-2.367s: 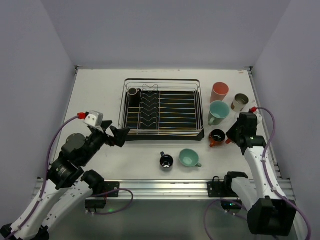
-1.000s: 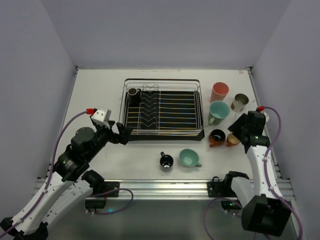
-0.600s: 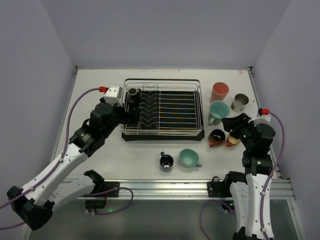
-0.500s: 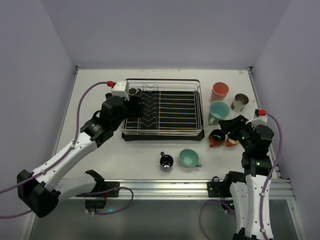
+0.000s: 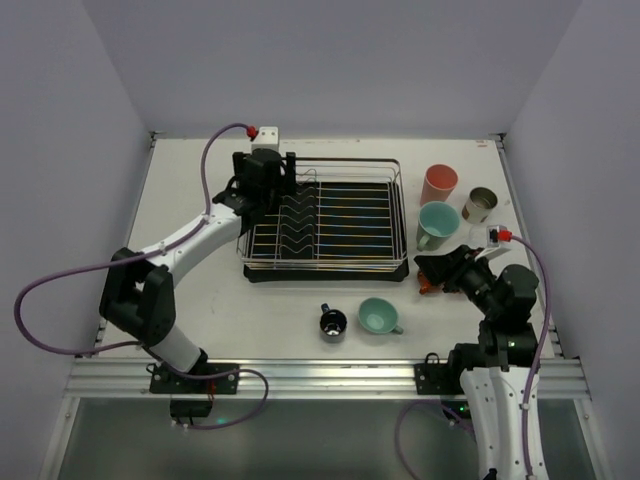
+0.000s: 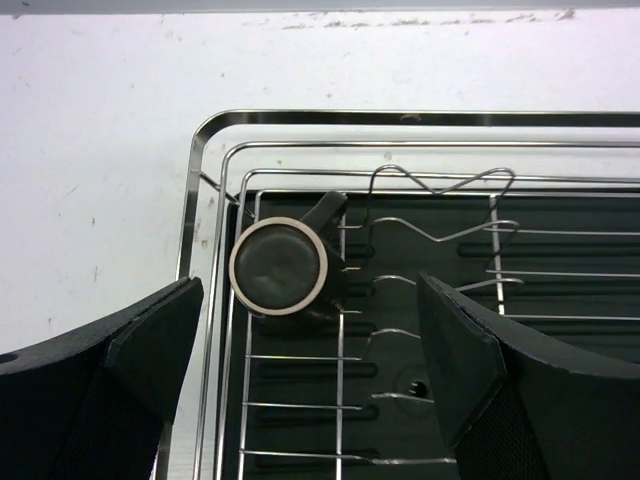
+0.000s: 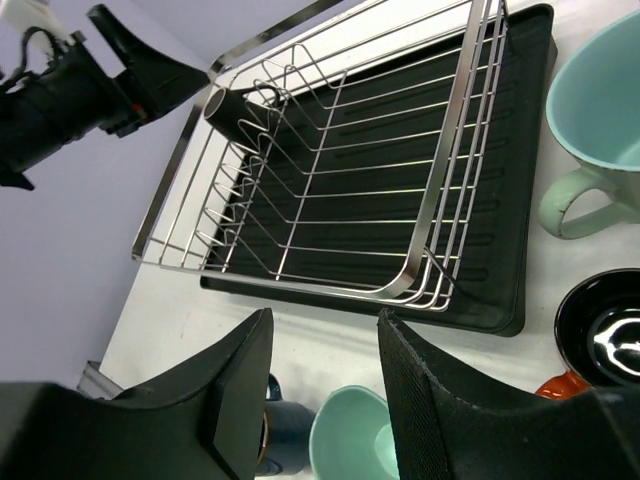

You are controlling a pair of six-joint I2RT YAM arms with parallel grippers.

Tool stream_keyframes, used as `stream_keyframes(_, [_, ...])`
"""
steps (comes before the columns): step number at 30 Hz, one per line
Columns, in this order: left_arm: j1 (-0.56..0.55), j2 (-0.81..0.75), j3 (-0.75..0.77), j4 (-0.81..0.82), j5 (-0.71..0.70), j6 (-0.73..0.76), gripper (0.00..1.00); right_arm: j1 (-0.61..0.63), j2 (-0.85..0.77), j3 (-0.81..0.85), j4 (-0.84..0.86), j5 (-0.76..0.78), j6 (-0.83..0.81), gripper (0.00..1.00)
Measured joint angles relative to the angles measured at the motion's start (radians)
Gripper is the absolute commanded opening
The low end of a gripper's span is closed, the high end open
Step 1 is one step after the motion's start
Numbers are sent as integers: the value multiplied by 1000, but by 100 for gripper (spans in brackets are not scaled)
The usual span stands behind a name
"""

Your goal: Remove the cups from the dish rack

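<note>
The dish rack (image 5: 400, 200) holds one black cup with a cream rim (image 6: 280, 268) in its far left corner. My left gripper (image 5: 275, 190) hovers open above that corner, and the cup lies ahead of and between its fingers (image 6: 310, 380). In the top view the arm hides the cup. My right gripper (image 5: 432, 272) is open and empty, high over the table right of the rack, facing left (image 7: 325, 390). On the table stand a pink tumbler (image 5: 438, 184), a metal cup (image 5: 480, 205), a mint mug (image 5: 436, 224), a mint cup (image 5: 378, 316) and a dark cup (image 5: 332, 322).
A black-lined orange cup (image 7: 605, 335) sits just right of my right fingers, partly hidden in the top view. The zigzag dividers (image 5: 300, 215) run down the rack's left part, right beside the black cup. The side walls stand close on the left and right.
My left arm swung from the table left of the rack up over its far left corner. My right gripper drew back and higher, turning to face the rack.
</note>
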Motion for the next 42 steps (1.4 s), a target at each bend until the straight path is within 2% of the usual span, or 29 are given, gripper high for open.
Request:
stream_keyframes(12, [55,125,14,52,36,52,78,15,0,-5,15,-29,0,49])
stream_keyframes(25, [66,197,20,106,47,52,78,18,0,-8,15,-35,0,49])
stream_keyframes(28, [68,201,20,115,47,52,75,21,2,-8,15,-41,0,49])
stream_keyframes(29, [68,205,20,119,46,53,69,21,3,-8,15,-44,0,49])
stream_keyframes(32, [72,213,20,129,43,51,58,24,8,-8,14,-49,0,49])
stream_keyframes(36, [72,217,19,140,42,51,57,27,13,-8,14,-51,0,49])
stream_keyframes(37, [72,217,19,142,42,51,53,27,13,-8,14,-51,0,49])
stream_keyframes(38, [73,218,19,145,42,51,37,27,13,-8,14,-51,0,49])
stream_keyframes(40, [74,218,17,150,42,51,22,27,13,-8,14,-51,0,49])
stream_keyframes(42, [75,216,10,162,40,51,14,28,13,-8,14,-52,2,49])
